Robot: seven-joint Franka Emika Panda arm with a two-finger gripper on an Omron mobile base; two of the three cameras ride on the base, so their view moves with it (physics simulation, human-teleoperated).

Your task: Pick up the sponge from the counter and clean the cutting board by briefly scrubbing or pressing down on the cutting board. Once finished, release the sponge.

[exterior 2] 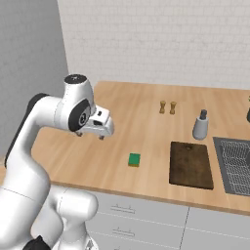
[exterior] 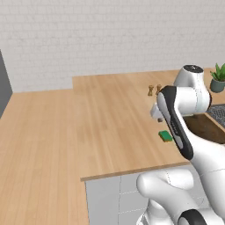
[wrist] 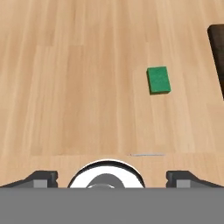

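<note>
— Where was the sponge (wrist: 158, 80) from your claw (wrist: 111, 177)?
— Ahead and right on the tabletop (wrist: 78, 87), short of the board (wrist: 217, 52), long axis pointing away; your claw hung wide, empty.

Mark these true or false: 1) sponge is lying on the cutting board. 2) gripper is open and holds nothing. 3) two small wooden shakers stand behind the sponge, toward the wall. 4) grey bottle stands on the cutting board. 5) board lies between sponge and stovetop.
1) False. The sponge lies on the bare counter, left of the cutting board and apart from it.
2) True. The gripper is open and empty, above the counter.
3) True. The shakers stand farther back.
4) False. The grey bottle stands on the counter just behind the board.
5) True. The stovetop lies right of the board.
</note>
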